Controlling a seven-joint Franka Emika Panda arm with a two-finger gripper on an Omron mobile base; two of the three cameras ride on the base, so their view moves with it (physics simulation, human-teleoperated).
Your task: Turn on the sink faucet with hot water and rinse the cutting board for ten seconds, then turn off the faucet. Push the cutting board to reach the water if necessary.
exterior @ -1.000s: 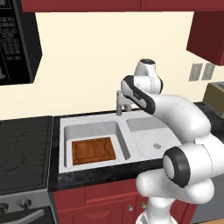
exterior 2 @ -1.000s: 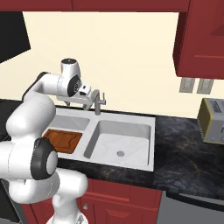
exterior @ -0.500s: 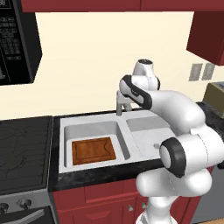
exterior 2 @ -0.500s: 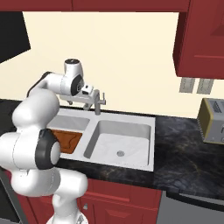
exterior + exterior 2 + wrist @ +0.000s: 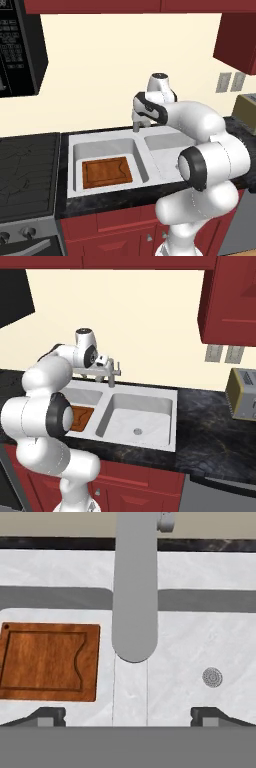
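The cutting board (image 5: pixel 107 172) is seen lying flat on the floor of the deep basin of the sink (image 5: pixel 100 145), with its long edges roughly parallel to the basin walls; in the right base view a corner of the cutting board (image 5: pixel 82 418) is visible past the arm. The sink faucet (image 5: pixel 113 373) is mounted on the white rim at the rear of the sink, behind the divider between the basins. In the hand view the spout of the sink faucet (image 5: pixel 135 587) is seen from above, its rounded end over the divider, with the cutting board (image 5: pixel 47 661) to one side and the round drain (image 5: pixel 212 676) of the shallower basin to the other. The gripper (image 5: pixel 127 716) is held above the spout with its fingertips (image 5: pixel 50 714) set wide apart, nothing being held between them. A toaster (image 5: pixel 243 393) stands on the bench, well apart from the sink.
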